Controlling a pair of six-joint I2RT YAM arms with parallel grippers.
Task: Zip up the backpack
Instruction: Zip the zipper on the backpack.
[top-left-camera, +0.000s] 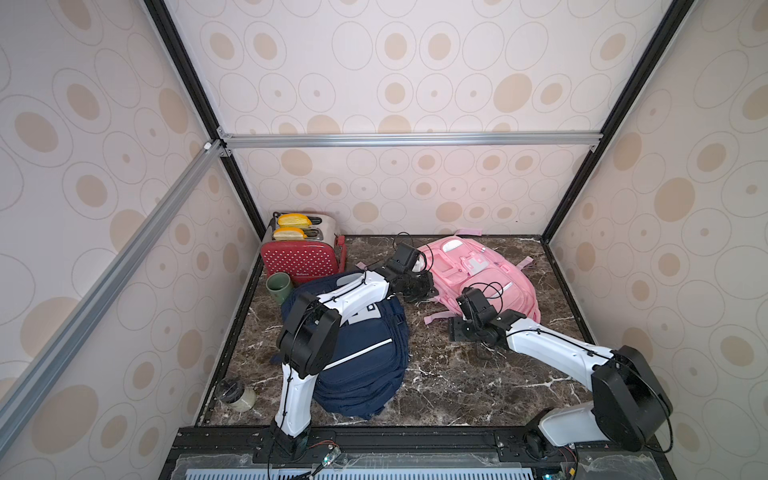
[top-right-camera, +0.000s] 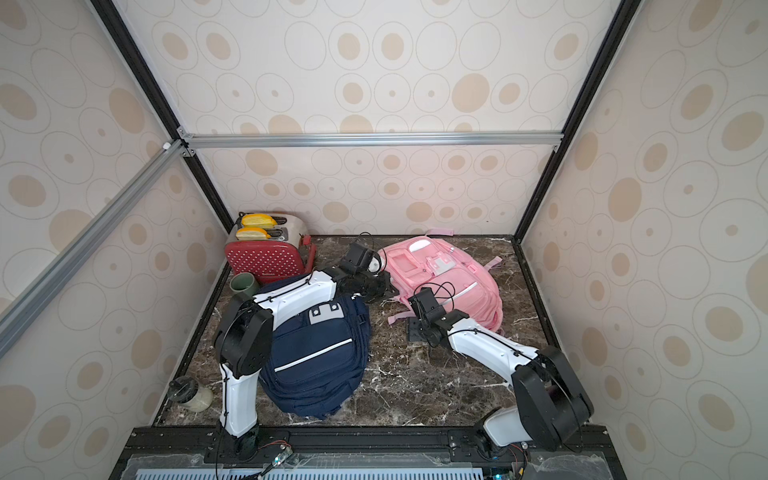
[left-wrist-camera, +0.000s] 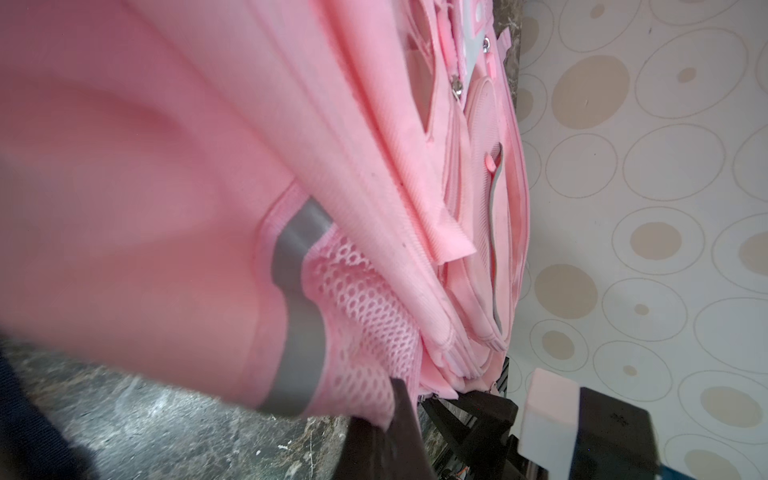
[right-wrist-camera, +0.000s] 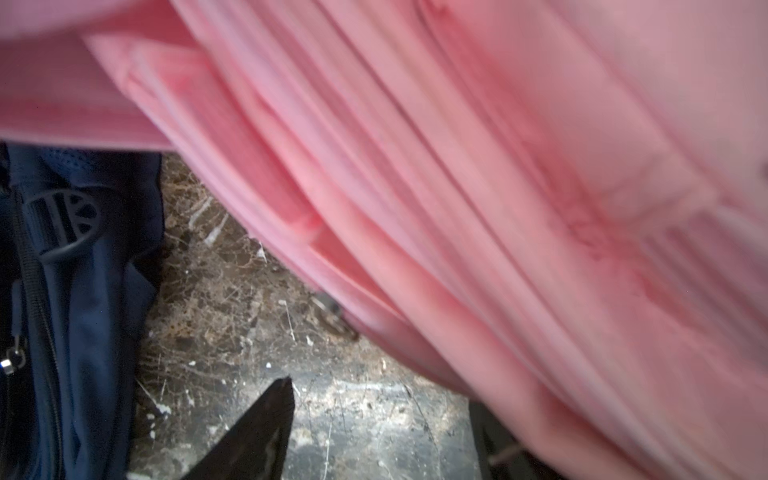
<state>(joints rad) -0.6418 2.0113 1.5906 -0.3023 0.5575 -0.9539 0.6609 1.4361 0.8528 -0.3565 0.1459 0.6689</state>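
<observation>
Cataloguing pink pack (top-left-camera: 486, 274): soft, light, floppy. Left gripper (left-wrist-camera: 432, 388) clenches its edge; right gripper (right-wrist-camera: 382, 395) gapes empty; we'd pinch the pull (right-wrist-camera: 334, 316).

Mine, itemised. Left hand (top-left-camera: 417, 286), right hand (top-left-camera: 461, 330): black. Behind each hand: black camera block. Further back: white shell links (top-left-camera: 357, 293) with dark fasteners, thin black cable (top-left-camera: 288, 395) tied alongside, bulky black joint housings (top-left-camera: 309, 332).

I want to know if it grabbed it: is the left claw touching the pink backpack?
Touching. The left wrist view shows the left claw shut on the pink backpack's mesh pocket.
</observation>
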